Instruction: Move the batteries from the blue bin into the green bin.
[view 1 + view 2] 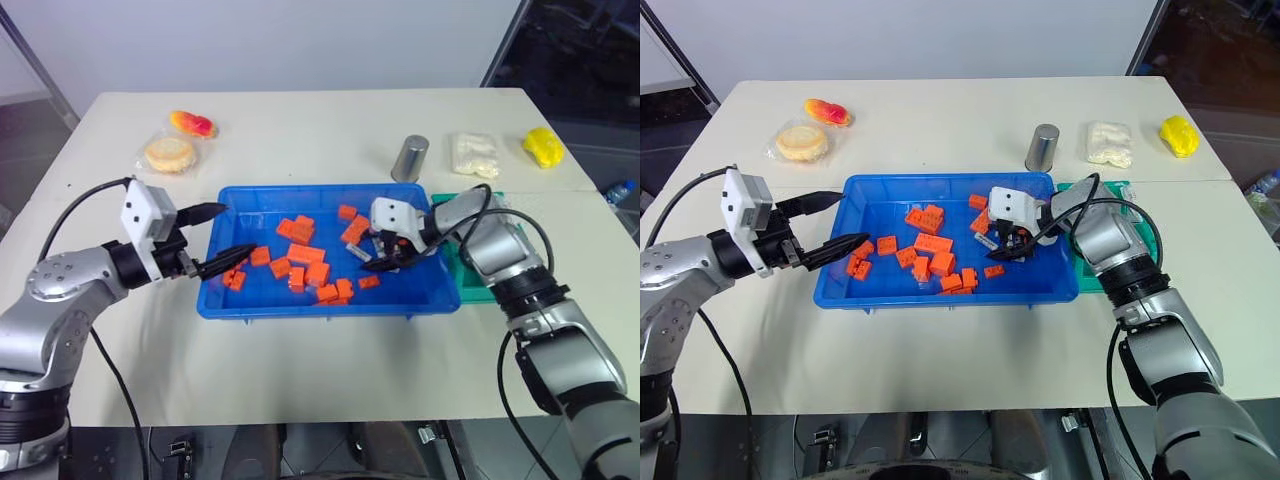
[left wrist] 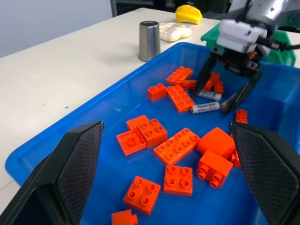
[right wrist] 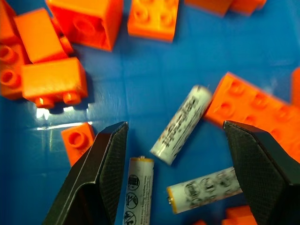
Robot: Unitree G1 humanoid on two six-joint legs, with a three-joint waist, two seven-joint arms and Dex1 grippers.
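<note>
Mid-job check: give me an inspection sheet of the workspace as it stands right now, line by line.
Surface: white table, one seam line on the right side.
Job's things: three batteries lie among orange blocks in the blue bin; green bin beside its right end, mostly hidden by the right arm, contents not visible.
Clutter: grey metal can, white packet, yellow object, wrapped round pastry, red-yellow object, all behind the bins.
Grippers: left gripper open at the blue bin's left rim, holding nothing; right gripper open, low over the batteries.
Cables: black cables loop over both forearms.
Surroundings: a bottle past the table's right edge.
</note>
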